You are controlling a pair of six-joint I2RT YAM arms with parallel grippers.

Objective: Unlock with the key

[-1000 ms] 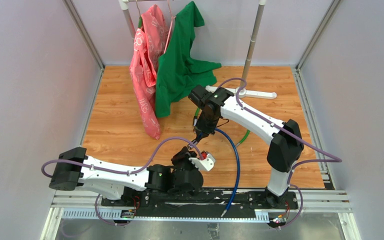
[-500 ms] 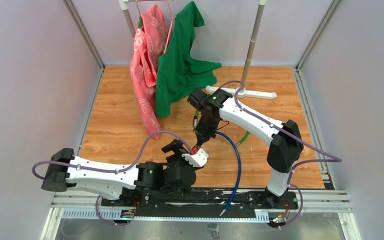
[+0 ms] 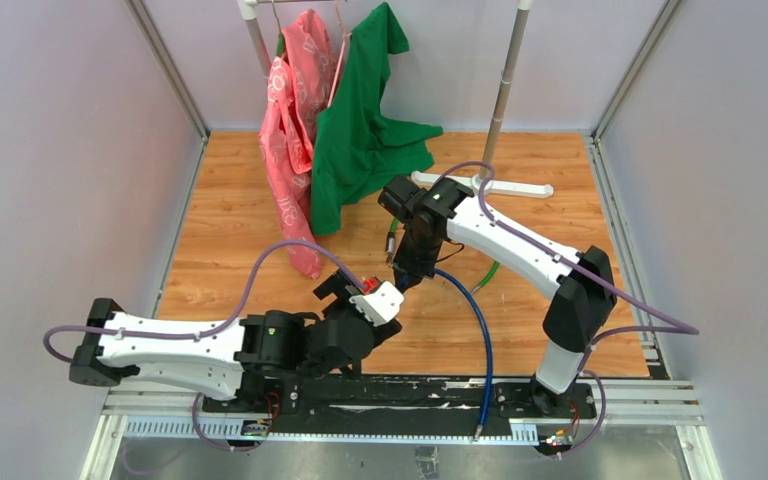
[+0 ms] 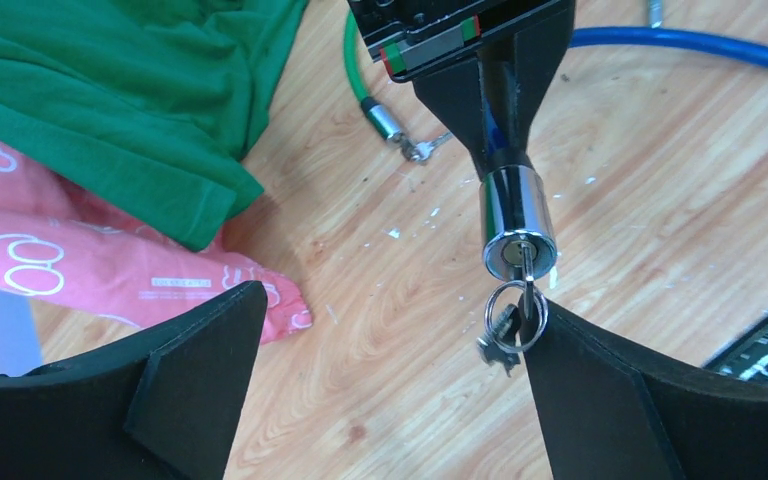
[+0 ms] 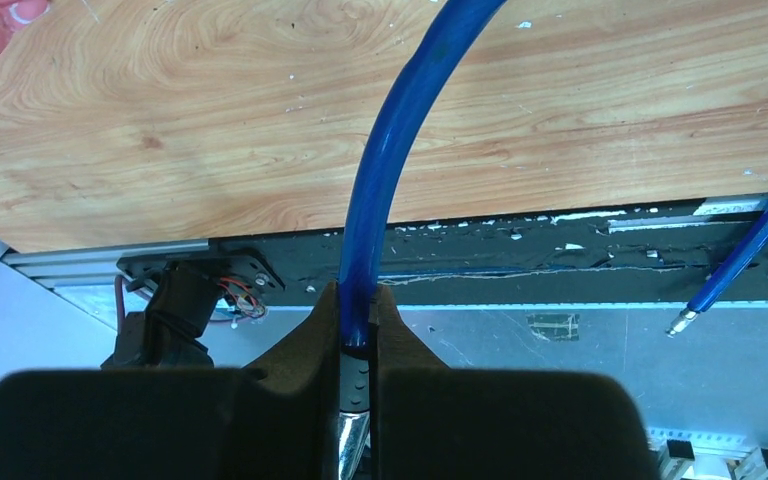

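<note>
My right gripper (image 5: 357,300) is shut on the blue cable lock (image 5: 400,130) just behind its chrome cylinder (image 4: 518,225), holding it above the wooden floor. A key (image 4: 528,268) sits in the cylinder's face, and a ring (image 4: 516,318) with a second key hangs from it. In the left wrist view my left gripper (image 4: 400,300) stands wide open with nothing held. Its right finger (image 4: 600,390) is just beside the hanging ring. From above, the left gripper (image 3: 360,292) is close in front of the right gripper (image 3: 400,275).
A green cable lock (image 4: 355,70) with its own small key (image 4: 425,150) lies on the floor behind. A green shirt (image 3: 360,130) and a pink garment (image 3: 290,150) hang from a rack down to the floor. The blue cable's free end (image 5: 750,240) reaches over the front rail (image 5: 560,250).
My left gripper has opened wide, let go of the key and risen a little. The key stays in the cylinder. The right gripper still holds the lock.
</note>
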